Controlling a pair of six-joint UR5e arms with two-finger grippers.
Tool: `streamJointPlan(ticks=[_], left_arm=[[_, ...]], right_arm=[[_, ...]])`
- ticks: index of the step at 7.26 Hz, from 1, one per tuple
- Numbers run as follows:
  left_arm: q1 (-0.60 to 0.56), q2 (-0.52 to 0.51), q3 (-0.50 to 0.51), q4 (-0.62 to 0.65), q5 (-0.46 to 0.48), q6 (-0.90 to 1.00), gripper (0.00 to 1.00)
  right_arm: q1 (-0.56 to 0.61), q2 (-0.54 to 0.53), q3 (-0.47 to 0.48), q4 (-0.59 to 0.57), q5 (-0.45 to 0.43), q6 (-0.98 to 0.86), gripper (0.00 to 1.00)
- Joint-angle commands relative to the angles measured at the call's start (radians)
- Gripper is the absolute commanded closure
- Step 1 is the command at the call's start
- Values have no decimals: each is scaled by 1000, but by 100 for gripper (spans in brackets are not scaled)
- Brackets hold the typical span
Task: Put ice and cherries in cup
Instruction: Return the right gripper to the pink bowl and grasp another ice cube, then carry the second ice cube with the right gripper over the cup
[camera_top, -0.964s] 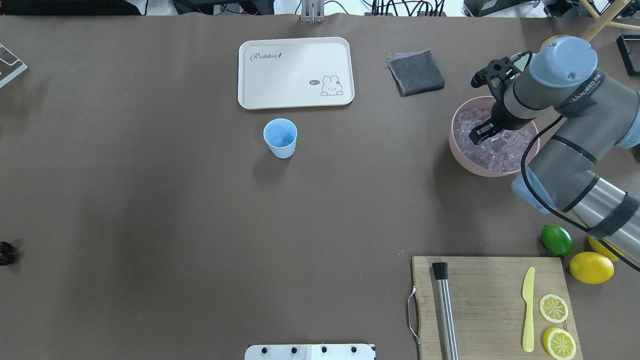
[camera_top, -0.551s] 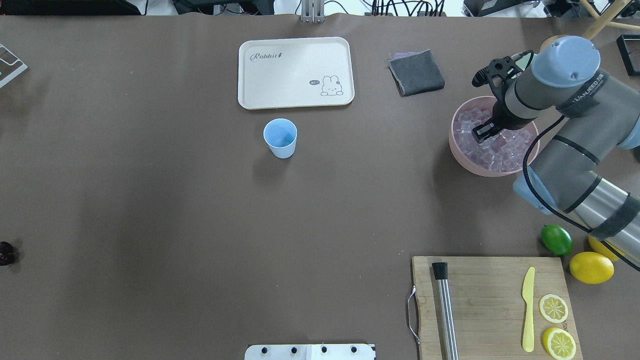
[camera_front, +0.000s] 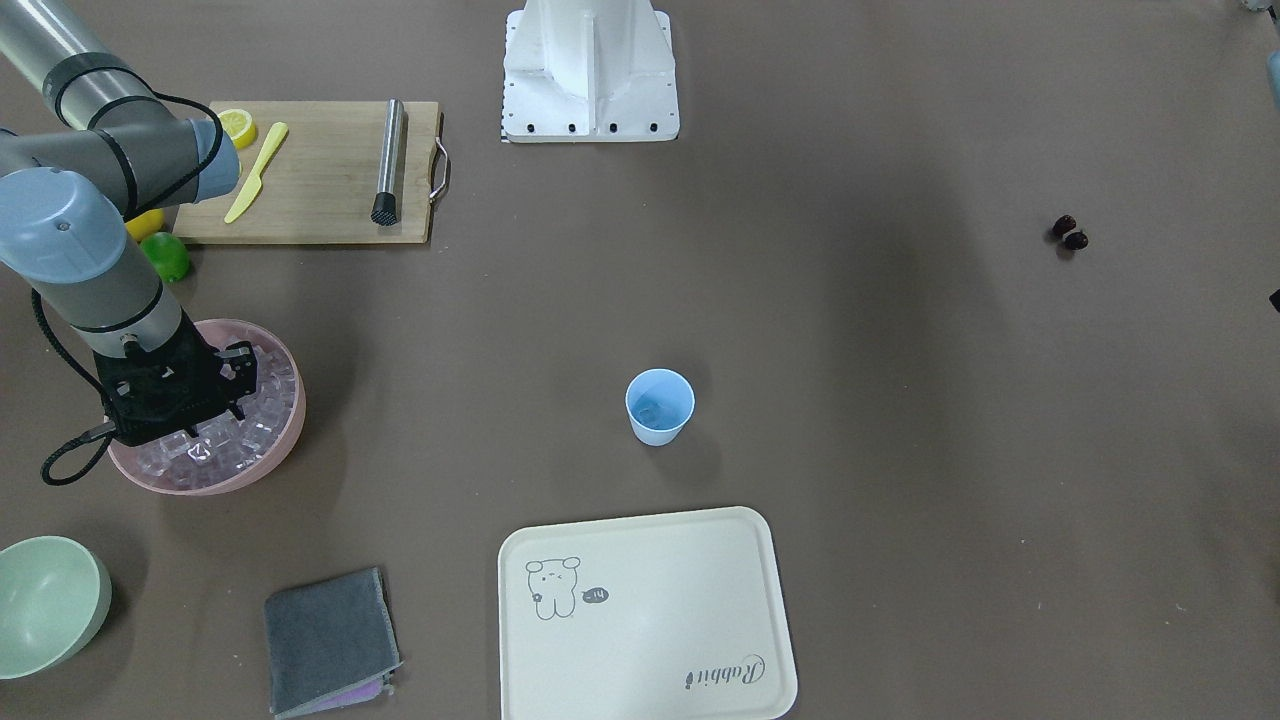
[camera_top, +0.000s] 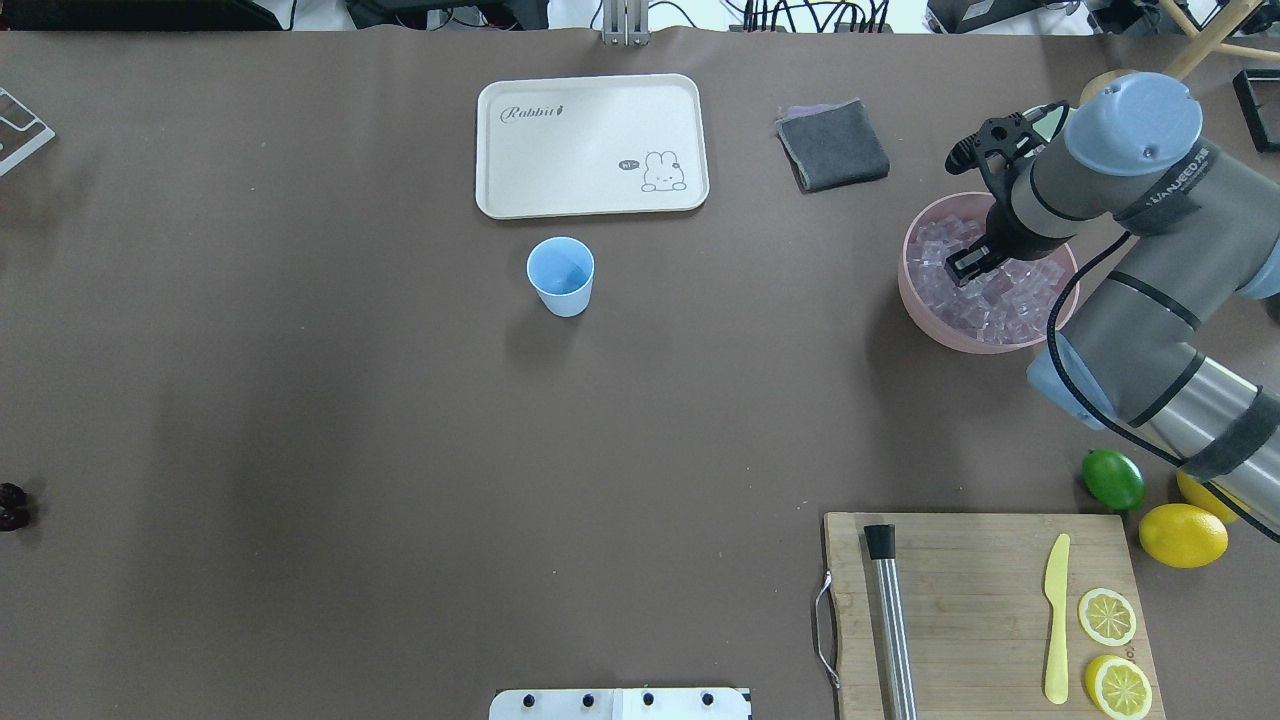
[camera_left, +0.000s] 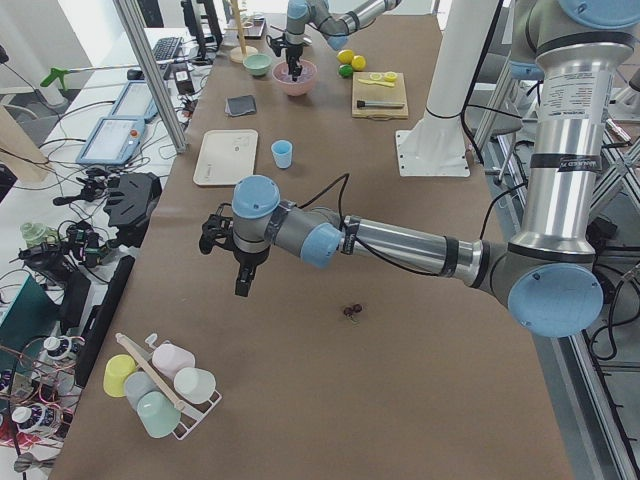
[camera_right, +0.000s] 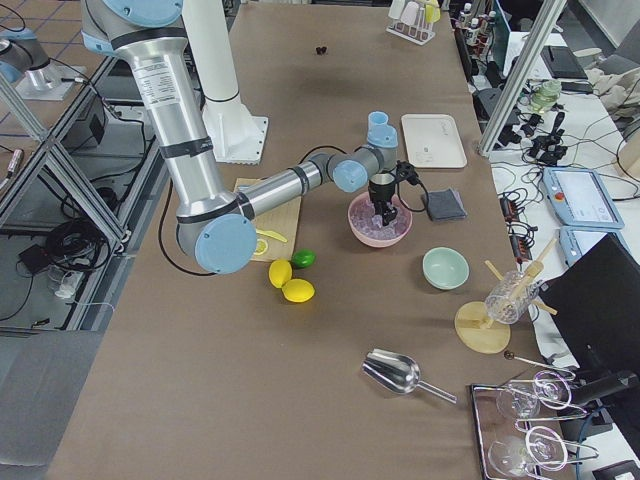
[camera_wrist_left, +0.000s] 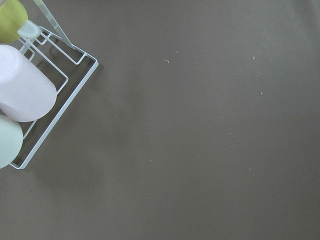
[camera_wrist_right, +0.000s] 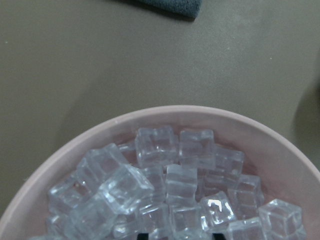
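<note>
Patience pays: the right gripper, jaws closed on a cube of the ice in the pink bowl at two o'clock on the bench, should hold it firmly before lifting.

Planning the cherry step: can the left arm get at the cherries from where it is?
Probably yes. The left gripper hovers over bare table close beside the cherries, and nothing lies between them.
</note>
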Motion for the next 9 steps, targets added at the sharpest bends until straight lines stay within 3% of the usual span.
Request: streamJointPlan(ticks=[1,3,5,6,7,9], left_arm=[[1,21,5,-52,0,-5,2],[1,21,4,-52,-1,-5,2],[3,10,4,-52,-3,-1,2],[3,8,-7,-55,-3,1,2],[10,4,1,-108,-1,4,2],[10,11,31,-139,-3,1,2]], right_arm=[[37,-2,91,-62,24,-1,100],[45,50,215,-264,33,3,100],[-26,283,202,-450,33,172,100],[-62,369,167,-469,29,240,100],[-124,433,118,-460,-34,323,100],[-204,642,-70,-448,-75,483,100]])
